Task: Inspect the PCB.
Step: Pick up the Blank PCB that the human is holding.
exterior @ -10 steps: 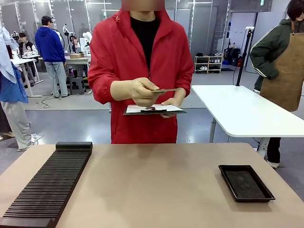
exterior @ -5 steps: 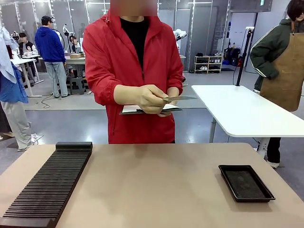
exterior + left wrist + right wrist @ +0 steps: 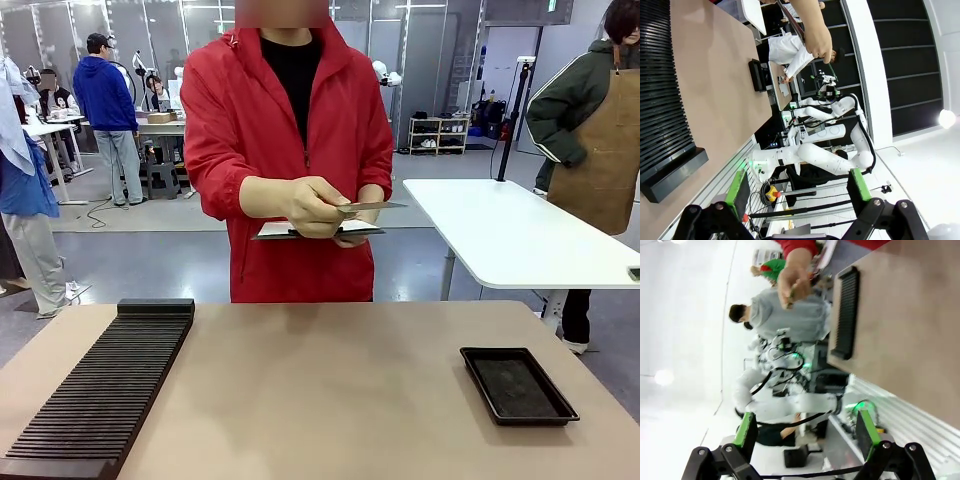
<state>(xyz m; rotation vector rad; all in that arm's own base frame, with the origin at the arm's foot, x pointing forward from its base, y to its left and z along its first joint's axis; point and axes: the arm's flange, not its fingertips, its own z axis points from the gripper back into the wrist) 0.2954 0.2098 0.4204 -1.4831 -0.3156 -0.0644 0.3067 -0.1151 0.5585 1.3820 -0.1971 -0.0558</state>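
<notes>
My left pincer (image 3: 798, 185) and right pincer (image 3: 805, 431) both gape wide, holding nothing. The PCB (image 3: 372, 207) sits flat in the person's hand (image 3: 312, 207), above a clipboard (image 3: 290, 231), beyond the counter (image 3: 330, 380). If I reach now, I might nip that hand or lose the thin edge.

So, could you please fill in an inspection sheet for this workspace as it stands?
Surface: tan table, flat and dry-looking.
Job's things: PCB held edge-on in the person's hand, above a clipboard, off the table.
Clutter: black slotted rack at the left; black tray at the right.
Grippers: left gripper open; right gripper open; neither holds anything.
Cables: nothing seen on the table.
Surroundings: white table behind at the right; other people farther off.
</notes>
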